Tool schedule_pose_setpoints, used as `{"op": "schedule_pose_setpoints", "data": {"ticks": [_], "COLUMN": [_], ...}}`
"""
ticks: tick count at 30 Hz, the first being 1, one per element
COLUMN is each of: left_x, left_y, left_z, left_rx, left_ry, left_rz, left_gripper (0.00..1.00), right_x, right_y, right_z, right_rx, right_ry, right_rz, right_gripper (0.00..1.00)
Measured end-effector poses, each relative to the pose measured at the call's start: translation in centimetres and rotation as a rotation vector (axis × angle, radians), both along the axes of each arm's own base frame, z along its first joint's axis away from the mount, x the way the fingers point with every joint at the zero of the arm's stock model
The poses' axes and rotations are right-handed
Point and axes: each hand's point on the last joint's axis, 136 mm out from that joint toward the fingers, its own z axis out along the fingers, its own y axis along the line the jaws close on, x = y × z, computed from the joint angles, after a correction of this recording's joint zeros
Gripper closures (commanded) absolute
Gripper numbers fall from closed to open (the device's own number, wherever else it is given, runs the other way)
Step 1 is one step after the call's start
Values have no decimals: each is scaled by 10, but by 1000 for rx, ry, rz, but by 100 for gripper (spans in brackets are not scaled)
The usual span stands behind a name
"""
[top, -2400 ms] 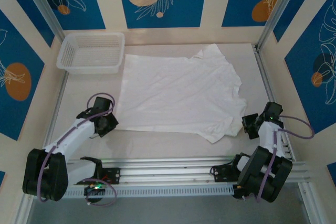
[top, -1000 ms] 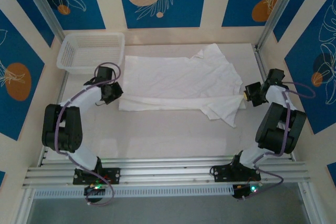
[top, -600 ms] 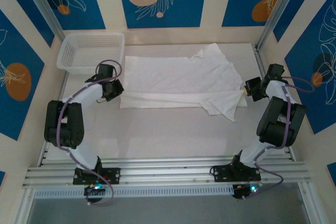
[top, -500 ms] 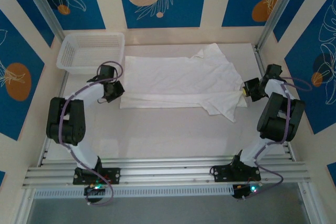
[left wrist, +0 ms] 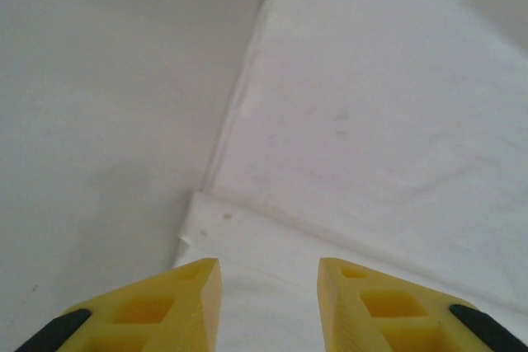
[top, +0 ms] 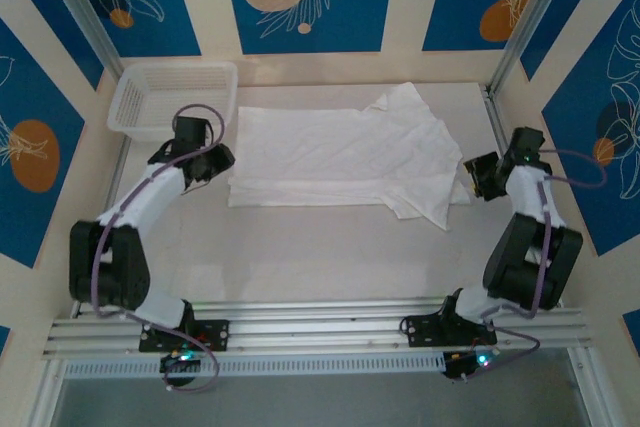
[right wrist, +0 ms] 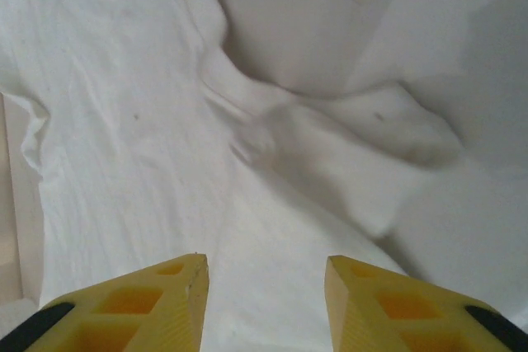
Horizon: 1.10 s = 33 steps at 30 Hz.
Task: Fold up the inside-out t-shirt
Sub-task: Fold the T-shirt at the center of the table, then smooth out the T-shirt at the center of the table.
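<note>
Now left tool (left wrist: 268, 276), right tool (right wrist: 266, 268) gape.

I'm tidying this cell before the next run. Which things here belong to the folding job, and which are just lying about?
In the job:
t-shirt, near edge folded over
left gripper, open
right gripper, open

Lying about:
basket, empty, at the far left corner of the table
</note>
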Motion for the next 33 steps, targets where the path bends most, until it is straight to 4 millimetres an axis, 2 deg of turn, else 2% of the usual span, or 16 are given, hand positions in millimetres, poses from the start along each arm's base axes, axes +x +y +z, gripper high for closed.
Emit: {"op": "schedule_pose_setpoints", "data": {"ticks": [2,5,9,12,13,15,18,20,24,33], "left_x": [-11,-33,-69,-87,-90,-94,-94,-94,-94,-95], "left_y": [-15,-48,-91,-110,-112,-113,-112,-111,-111,-110], "left_z": [23,37,31,24,21,17,16,15,15,13], "left_rx": [-18,-33,-23,0,7,19,27,31,34,35], "left_ry": [-56,-97,-96,-79,-73,-61,-58,-59,-59,-55], "left_rz": [-57,-193,-387,-481,-498,-513,-516,-515,-514,-513], "left_gripper": [64,63,60,59,59,58,58,58,57,57], "right_x": [-20,-48,-81,-91,-91,-90,-88,-87,-77,-32], "right_y": [6,22,47,59,61,63,64,64,62,74], "right_z": [-8,-32,-65,-79,-82,-89,-98,-99,-90,-41], "right_rx": [10,44,96,118,119,124,129,123,98,88], "right_ry": [16,74,179,234,243,265,296,295,257,77], "right_rz": [1,22,60,88,98,114,124,127,135,202], "right_gripper": [57,57,56,55,56,63,88,97,100,100]}}
